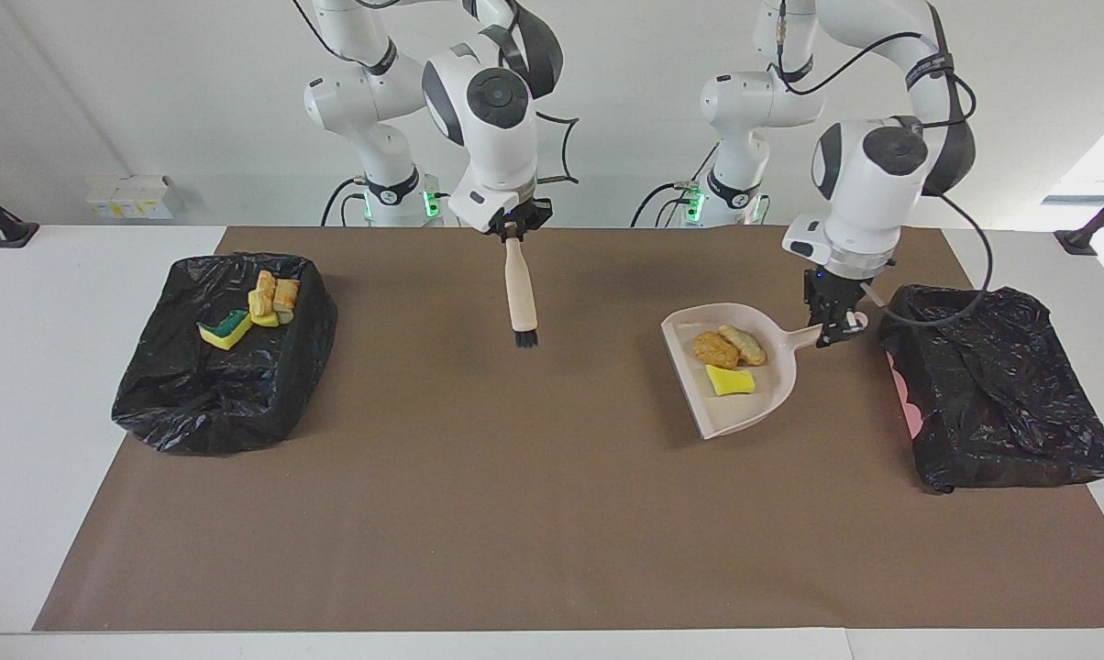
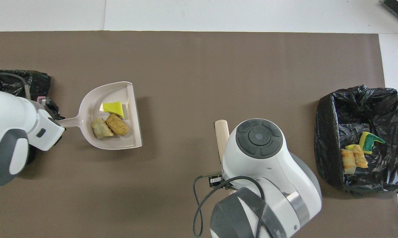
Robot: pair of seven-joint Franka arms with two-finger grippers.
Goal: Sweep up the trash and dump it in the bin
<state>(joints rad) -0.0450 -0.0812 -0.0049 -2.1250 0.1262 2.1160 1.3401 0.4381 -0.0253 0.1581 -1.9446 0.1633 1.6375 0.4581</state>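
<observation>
My right gripper (image 1: pixel 513 236) is clamped on the top of the brush (image 1: pixel 521 298), which hangs bristles-down over the brown mat (image 1: pixel 515 513). My left gripper (image 1: pixel 834 332) pinches the dustpan (image 1: pixel 726 403) by its handle, beside the bin (image 1: pixel 1001 394) at the left arm's end. Three bits of trash (image 1: pixel 729 359) lie in the pan. Four more pieces (image 1: pixel 257 307) sit in the other bin (image 1: pixel 222 385), at the right arm's end.
</observation>
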